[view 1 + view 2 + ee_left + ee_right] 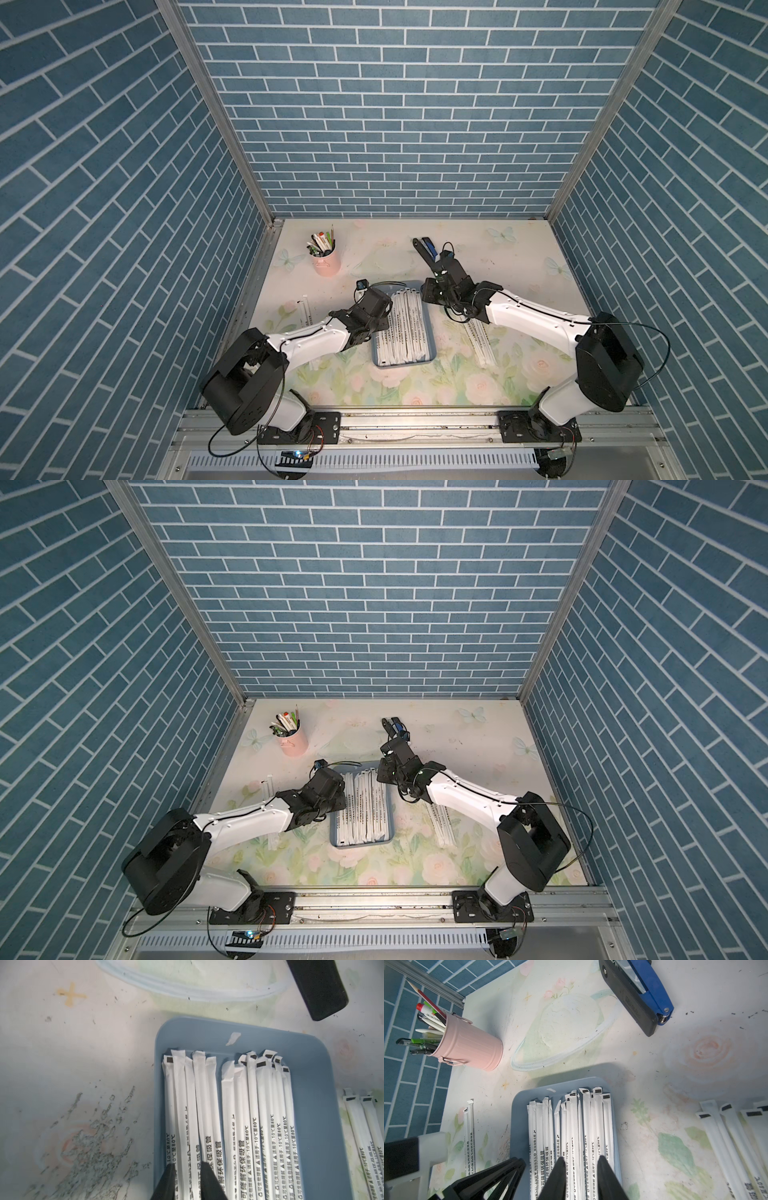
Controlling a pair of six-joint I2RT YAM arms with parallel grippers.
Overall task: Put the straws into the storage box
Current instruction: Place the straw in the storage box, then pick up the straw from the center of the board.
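Nearest you, a bundle of loose straws (480,347) lies on the table (519,270) just right of the storage box (405,364). They are outside it, so the job is not finished.

The box sits between the two arms, where either can reach it. Most of the straws (405,324) already lie in it lengthwise, side by side; they are nearly as long as the box, so I judge they would fit no other way.

Your left gripper (188,1167) is low over the box's left side, jaws a little apart with a straw or two lying flat in the gap. I read that as released, not grasping, though you cannot see whether a pad grazes the paper. Your right gripper (581,1162) hangs higher over the right half, jaws parted, nothing clasped — only the boxed straws show below.

Further left, a pair of straws (304,309) waits on the table, well apart from the box. At the back stand the pink cup (326,262) and the stapler (426,249) — no part of this task, so keep clear.
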